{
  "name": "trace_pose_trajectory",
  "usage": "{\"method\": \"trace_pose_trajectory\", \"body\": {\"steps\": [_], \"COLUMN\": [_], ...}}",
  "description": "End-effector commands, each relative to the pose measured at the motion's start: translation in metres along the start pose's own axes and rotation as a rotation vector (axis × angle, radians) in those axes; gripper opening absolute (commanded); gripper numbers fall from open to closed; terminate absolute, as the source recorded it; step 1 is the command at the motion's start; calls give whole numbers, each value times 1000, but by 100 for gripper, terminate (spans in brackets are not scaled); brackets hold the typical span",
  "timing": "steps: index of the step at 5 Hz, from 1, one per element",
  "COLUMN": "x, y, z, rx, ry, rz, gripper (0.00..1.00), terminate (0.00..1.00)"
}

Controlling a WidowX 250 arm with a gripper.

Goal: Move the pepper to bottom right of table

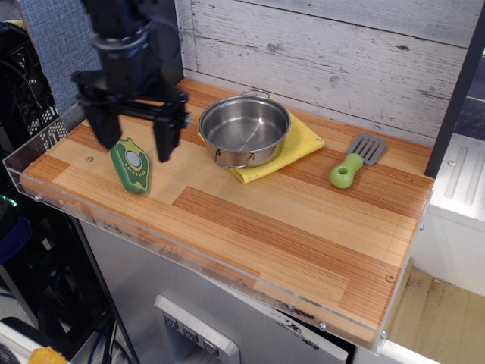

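Note:
The pepper [130, 165] lies flat at the left of the wooden table [303, 227], with a dark green rim, yellow-green face and pale round centre. My gripper [135, 140] hangs over it with its jaws wide open. One finger [106, 129] is to the pepper's upper left and the other finger [164, 138] to its right. The fingers do not touch the pepper. The gripper holds nothing.
A steel pot [244, 129] sits on a yellow cloth [299, 140] at the back middle. A grey spatula with a green handle [355, 161] lies at the back right. A clear acrylic rim [45, 148] runs along the table's edges. A plank wall stands behind.

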State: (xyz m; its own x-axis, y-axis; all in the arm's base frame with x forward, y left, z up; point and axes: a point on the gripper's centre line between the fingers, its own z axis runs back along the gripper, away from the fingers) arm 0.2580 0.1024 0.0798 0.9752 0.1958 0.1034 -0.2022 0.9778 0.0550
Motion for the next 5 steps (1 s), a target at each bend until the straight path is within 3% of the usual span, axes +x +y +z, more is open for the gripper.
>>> {"method": "trace_pose_trajectory", "body": {"steps": [1,5], "x": [4,10], "y": [22,23], "z": [-20,-49], "rx": [-2,6], "ry": [-6,89], "rz": [23,53], "gripper": [100,100], "terminate": [0,0]}}
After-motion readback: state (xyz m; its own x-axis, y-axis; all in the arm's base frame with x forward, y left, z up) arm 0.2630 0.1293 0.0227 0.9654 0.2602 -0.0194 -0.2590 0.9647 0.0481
